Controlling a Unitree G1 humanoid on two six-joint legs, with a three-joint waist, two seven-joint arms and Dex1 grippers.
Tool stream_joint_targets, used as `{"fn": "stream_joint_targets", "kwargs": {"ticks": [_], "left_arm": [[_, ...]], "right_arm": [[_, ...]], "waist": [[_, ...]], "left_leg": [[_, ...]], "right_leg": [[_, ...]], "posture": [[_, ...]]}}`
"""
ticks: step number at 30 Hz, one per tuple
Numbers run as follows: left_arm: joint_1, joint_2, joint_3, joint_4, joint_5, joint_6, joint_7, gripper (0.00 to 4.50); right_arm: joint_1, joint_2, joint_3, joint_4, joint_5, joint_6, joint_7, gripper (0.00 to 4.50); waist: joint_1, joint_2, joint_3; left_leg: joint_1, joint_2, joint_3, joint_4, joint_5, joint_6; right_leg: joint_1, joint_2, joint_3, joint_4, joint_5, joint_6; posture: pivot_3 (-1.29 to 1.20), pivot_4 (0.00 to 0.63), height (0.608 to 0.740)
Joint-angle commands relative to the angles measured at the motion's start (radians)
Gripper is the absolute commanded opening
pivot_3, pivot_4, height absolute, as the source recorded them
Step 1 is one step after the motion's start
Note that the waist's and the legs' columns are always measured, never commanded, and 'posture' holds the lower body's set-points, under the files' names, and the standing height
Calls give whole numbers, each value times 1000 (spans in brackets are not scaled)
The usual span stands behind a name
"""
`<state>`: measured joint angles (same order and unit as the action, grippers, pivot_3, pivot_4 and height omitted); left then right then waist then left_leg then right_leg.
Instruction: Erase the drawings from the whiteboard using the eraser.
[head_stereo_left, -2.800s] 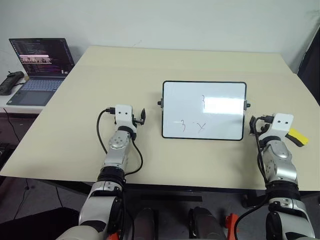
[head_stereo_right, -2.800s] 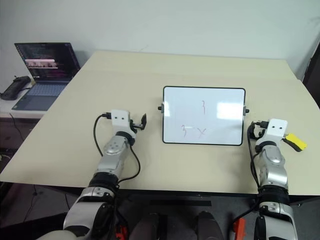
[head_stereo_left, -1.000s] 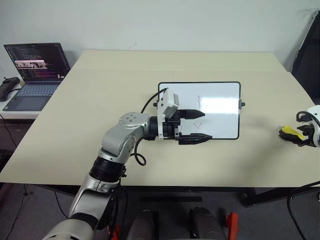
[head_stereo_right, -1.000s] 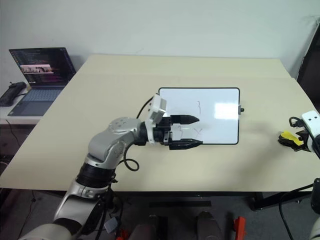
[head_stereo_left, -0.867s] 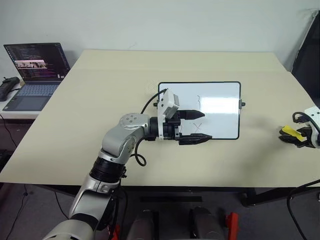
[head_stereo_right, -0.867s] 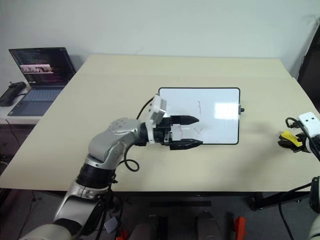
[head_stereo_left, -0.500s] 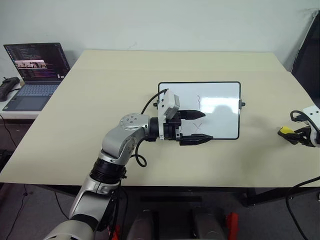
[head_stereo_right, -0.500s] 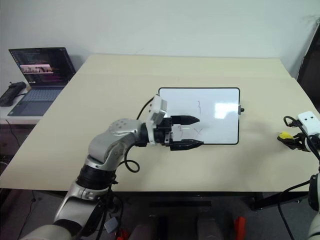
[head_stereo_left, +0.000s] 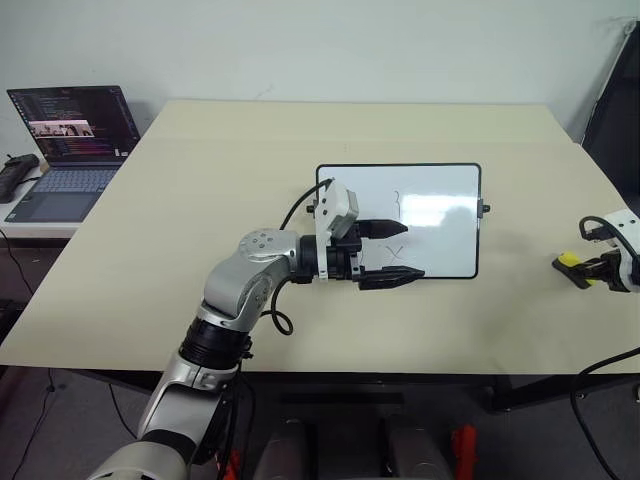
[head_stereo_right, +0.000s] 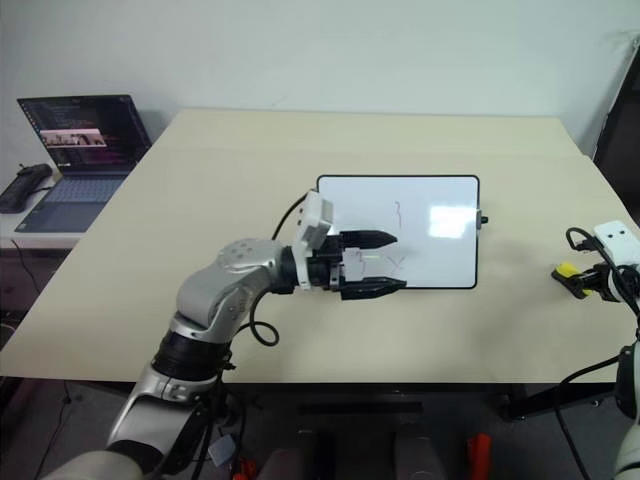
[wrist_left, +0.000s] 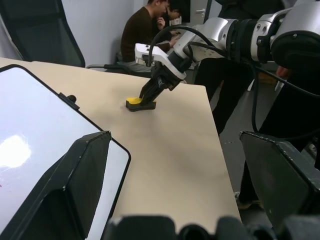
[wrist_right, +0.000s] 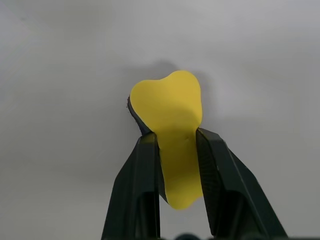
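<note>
2 head eyes down over the table (head_stereo_left: 200, 150); left wrist toward the eraser (wrist_left: 134, 101), right wrist close on it.

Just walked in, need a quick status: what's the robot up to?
The right pincer is shut on the yellow eraser at the table's right edge. The left pincer hovers open over the whiteboard. The drawings are not yet erased.

The left arm reaches across in front of the body, its left gripper (head_stereo_left: 392, 250) level and pointing rightward with jaws spread apart. Far out to the right, the right gripper (wrist_right: 175, 150) angles downward, jaws squeezed together.
</note>
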<state>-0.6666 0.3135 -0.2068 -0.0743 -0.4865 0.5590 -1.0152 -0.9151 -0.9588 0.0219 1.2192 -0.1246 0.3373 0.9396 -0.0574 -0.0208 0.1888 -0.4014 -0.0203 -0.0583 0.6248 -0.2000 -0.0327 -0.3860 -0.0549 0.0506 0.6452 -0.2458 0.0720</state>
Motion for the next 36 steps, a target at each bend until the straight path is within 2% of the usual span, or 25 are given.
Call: {"fn": "stream_joint_targets", "kwargs": {"ticks": [1,5,8,10,13,18,25,30,36], "left_arm": [[-4,21,32,-22,2,-30,1,4500],[-4,44,52,-5,2,-43,-2,4500],[-7,55,58,16,6,-58,-9,4500],[-9,57,59,34,10,-71,-16,4500],[-16,51,52,56,17,-87,-23,4500],[-25,37,47,73,28,-98,-30,4500],[-12,38,48,65,33,-100,-35,4500],[-2,42,52,56,32,-97,-31,4500],[3,44,55,52,32,-96,-25,4500]], "right_arm": [[18,-21,-28,-91,36,27,42,677],[131,-60,-55,-340,92,132,112,673],[294,-85,-98,-630,152,268,144,673],[401,-82,-135,-820,197,369,137,672],[510,-55,-155,-999,235,462,102,672],[564,-21,-145,-1117,260,529,43,672],[554,-10,-89,-1111,243,489,-7,671],[528,-5,-80,-1086,253,485,-18,2304],[486,-13,-79,-1048,270,476,-2,4473]], "waist": [[0,0,0],[3,0,0],[9,0,0],[11,0,0],[11,0,0],[12,0,0],[16,0,0],[17,0,0],[19,0,0]], "left_leg": [[0,0,0,0,0,0],[0,0,0,0,0,0],[-1,0,-1,0,0,0],[-1,0,-2,0,-1,-1],[-1,0,-2,1,-1,-1],[-1,0,-2,2,-1,-1],[-1,0,-2,1,-1,-1],[-1,0,-3,2,-1,-1],[-2,0,-3,1,-1,-1]], "right_leg": [[0,0,0,0,0,0],[0,0,0,0,0,0],[0,0,-1,0,-1,1],[0,0,-2,0,-3,5],[0,0,-2,0,-3,5],[0,0,-2,0,-3,6],[0,0,-2,0,-3,6],[0,0,-2,0,-3,6],[-1,0,-2,0,-3,6]], "posture": [[0,150,740],[0,150,740],[0,150,740],[0,150,740],[0,150,740],[0,150,740],[0,150,740],[0,150,740],[0,150,740]]}}
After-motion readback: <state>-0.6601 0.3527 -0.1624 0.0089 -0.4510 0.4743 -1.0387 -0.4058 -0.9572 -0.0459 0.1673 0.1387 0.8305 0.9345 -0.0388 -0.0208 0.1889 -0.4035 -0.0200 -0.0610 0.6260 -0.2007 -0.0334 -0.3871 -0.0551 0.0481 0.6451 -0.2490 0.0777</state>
